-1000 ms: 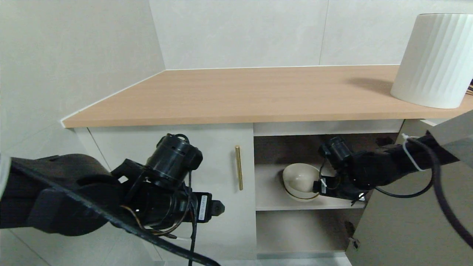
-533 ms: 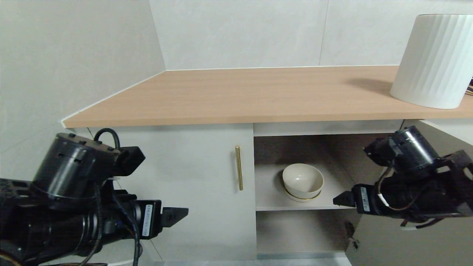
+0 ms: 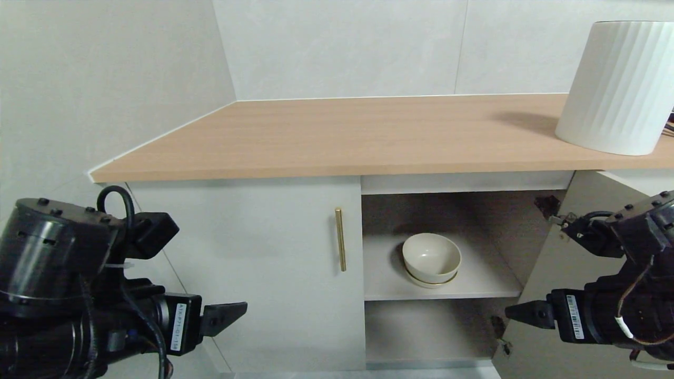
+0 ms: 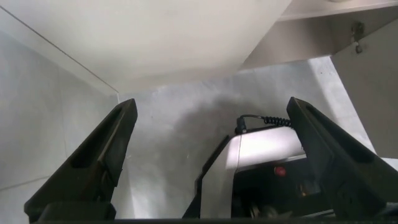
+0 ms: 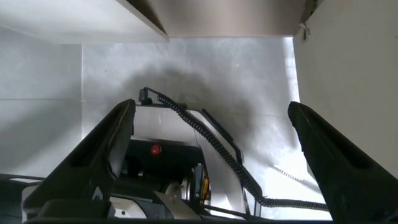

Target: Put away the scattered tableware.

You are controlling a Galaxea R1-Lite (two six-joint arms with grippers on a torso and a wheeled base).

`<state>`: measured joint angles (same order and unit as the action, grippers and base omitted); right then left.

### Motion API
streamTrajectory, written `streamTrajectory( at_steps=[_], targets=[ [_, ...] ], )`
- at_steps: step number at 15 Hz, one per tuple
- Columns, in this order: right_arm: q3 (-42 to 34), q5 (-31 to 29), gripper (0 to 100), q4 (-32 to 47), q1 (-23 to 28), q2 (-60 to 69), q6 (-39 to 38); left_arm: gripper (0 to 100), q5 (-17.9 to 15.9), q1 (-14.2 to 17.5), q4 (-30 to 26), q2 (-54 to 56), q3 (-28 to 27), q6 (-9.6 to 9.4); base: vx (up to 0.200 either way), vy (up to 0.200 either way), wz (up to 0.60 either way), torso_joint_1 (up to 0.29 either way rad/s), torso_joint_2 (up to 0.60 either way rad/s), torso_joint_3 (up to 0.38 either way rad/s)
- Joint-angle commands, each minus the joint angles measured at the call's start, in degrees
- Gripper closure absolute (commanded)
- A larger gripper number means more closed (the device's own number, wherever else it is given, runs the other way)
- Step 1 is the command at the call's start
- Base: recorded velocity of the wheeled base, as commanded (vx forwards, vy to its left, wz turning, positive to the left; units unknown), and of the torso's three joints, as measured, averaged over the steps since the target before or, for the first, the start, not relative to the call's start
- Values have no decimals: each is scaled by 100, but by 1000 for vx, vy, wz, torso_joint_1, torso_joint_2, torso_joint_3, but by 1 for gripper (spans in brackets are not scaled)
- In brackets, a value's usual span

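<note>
- Fingers of the left gripper (image 3: 229, 315) and right gripper (image 3: 518, 313) point inward, low before the pale cabinet (image 3: 253, 237), in the head view; a cream ceramic bowl (image 3: 432, 257) rests on a cream plate (image 3: 421, 280) on the upper shelf (image 3: 489, 279) behind the open right door, well apart from both, under the light wooden worktop (image 3: 342, 137).
- Left wrist view: black left fingers (image 4: 102, 155) spread wide, holding nothing.
- Right wrist view: black right fingers (image 5: 102, 155) likewise splayed and empty.
</note>
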<state>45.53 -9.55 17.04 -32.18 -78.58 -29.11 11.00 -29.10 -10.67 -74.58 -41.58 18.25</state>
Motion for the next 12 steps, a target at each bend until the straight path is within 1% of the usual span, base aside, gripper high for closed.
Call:
streamTrajectory(
  at_steps=[1,2,12],
  targets=[
    [-9,-3,0,1,-7,27,2,0,8,-43,3,-241,-25,100,-200,0,0,2,7,-2],
    [-9,-3,0,1,-7,18,2,0,8,-43,3,-250,-25,126,-200,0,0,12,2,-2],
    [-36,-12,0,18,-7,18,11,0,17,-61,3,-259,-25,126,-200,0,0,2,2,3]
  ],
)
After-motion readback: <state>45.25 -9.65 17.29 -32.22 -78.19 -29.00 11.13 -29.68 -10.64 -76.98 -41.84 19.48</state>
